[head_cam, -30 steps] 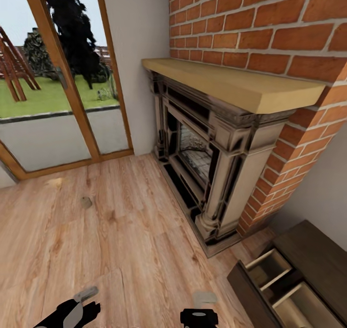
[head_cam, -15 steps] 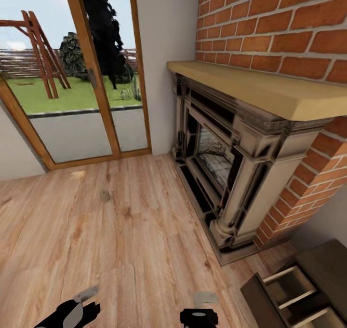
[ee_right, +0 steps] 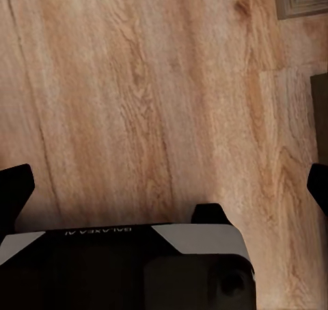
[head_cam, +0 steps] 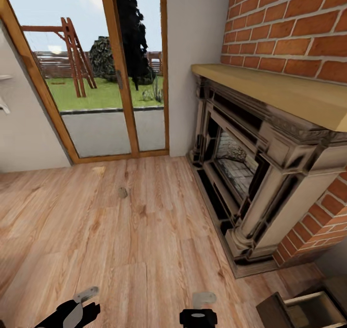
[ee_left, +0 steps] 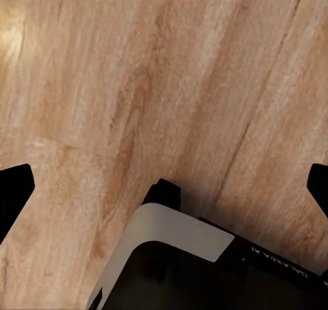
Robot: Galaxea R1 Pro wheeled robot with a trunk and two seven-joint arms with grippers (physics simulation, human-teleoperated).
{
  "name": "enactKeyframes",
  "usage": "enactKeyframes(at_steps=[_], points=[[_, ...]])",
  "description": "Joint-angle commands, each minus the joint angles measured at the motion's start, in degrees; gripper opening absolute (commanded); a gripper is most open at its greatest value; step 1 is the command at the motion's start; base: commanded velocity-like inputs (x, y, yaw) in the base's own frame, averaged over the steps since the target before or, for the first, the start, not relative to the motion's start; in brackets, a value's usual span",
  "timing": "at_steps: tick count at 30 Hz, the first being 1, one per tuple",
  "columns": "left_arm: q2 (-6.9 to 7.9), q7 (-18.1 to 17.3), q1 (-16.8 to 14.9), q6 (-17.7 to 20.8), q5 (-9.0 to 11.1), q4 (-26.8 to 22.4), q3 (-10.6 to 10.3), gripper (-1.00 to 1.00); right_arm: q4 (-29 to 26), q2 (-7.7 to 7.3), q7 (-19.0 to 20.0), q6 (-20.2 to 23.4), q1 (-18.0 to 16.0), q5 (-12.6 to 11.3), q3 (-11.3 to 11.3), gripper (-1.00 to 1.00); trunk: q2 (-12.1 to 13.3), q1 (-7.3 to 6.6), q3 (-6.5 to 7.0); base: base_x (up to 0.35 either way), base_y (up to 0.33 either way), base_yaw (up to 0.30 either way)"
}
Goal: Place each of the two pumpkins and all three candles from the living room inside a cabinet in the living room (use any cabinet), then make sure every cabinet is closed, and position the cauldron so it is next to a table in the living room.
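Both claws, left (ee_left: 164,187) and right (ee_right: 164,187), hang spread and empty. Roll up squarely on the far candle (head_cam: 123,192) before reaching; cabinet (head_cam: 301,308) waits near right.

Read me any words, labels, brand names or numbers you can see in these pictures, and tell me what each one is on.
Pale lettering on the black robot body in the left wrist view: upside down, it reads "GALAXEA AI".
Pale lettering on the black robot body in the right wrist view: upside down, it reads "GALAXEA AI".
No text on the fireplace, the brick wall, the floor or the open cabinet drawer.
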Motion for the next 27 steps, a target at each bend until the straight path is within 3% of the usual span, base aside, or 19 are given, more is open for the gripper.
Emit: enactKeyframes(at_steps=[1,15,20,27], points=[[0.00,0.0,0.0,0.0,0.0,0.0,0.0,1.00,0.0,0.00,0.0,0.0,0.0,0.0,0.0,1.00,0.0,0.00,0.05,0.183,0.073,0.270],[0.00,0.0,0.0,-0.1,-0.2,0.0,0.0,1.00,0.0,0.00,0.0,0.0,0.0,0.0,0.1,1.00,0.0,0.00,0.71,0.268,0.116,0.270],[0.01,0.0,0.1,0.0,-0.2,0.0,0.0,1.00,0.0,0.00,0.0,-0.1,0.0,0.0,2.0,1.00,0.0,0.00,0.94,0.306,0.071,0.269],[0.00,0.0,0.1,-0.1,-0.3,0.0,-0.1,1.00,0.0,0.00,0.0,-0.1,0.0,0.1,2.4,1.00,0.0,0.00,1.27,0.323,0.008,0.269]])
